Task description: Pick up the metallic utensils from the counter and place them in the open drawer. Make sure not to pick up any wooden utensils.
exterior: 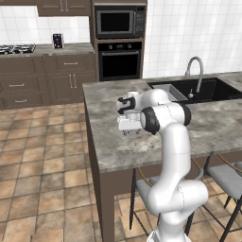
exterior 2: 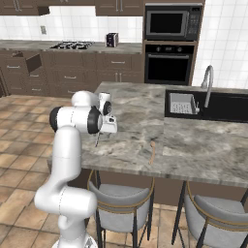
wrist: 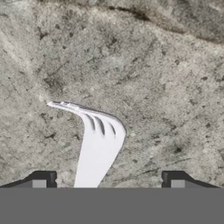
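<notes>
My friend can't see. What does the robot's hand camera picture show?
A shiny silver fork lies on the grey-brown marbled counter, its prongs curving left. The gripper is right above it, with its two dark fingertips wide open on either side of the fork's handle.

Floor: square terracotta tiles (exterior: 42,160) across the lower left of the left base view. Rear wall: white tile (exterior: 189,33), upper right. A tall dark brown unit at upper centre houses a microwave (exterior: 119,21) above a black oven (exterior: 120,61). Dark brown cabinets (exterior: 47,80) run along the upper left, carrying a gas hob (exterior: 16,48). Grey-cushioned stools (exterior 2: 121,206) stand at the lower edge of the right base view.
</notes>
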Tool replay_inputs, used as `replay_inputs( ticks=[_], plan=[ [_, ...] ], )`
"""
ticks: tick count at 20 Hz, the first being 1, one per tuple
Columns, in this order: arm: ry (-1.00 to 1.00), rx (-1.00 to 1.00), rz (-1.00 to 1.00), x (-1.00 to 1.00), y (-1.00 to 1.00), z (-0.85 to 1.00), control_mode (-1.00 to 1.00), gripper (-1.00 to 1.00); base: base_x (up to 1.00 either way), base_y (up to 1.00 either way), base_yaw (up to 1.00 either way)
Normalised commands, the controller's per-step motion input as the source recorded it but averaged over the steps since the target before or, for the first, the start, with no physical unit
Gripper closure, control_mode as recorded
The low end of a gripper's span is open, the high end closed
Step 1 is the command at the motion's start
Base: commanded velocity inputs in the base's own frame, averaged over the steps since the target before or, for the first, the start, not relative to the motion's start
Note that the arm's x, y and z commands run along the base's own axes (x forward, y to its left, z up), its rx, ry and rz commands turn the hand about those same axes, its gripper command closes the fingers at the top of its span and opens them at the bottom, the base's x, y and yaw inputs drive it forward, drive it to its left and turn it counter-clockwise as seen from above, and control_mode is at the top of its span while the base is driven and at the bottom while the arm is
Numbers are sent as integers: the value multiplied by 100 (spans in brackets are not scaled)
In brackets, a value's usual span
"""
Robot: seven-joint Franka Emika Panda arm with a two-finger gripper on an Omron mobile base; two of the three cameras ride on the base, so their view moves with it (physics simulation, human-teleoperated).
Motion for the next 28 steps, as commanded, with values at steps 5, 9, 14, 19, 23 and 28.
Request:
replay_inputs(
  ticks=[5,9,14,19,23,28],
  plan=[
    [0,0,0,0,1,-35,-100,100,0,0,0],
    [-3,0,0,0,1,-28,-100,100,0,0,0],
    [0,0,0,0,0,-23,-100,100,0,0,0],
    [-4,0,0,-11,-1,-1,-100,100,0,0,0],
    [-22,0,0,-34,-9,40,-100,100,0,0,0],
    [-23,0,0,-31,-5,72,-100,100,0,0,0]
  ],
)
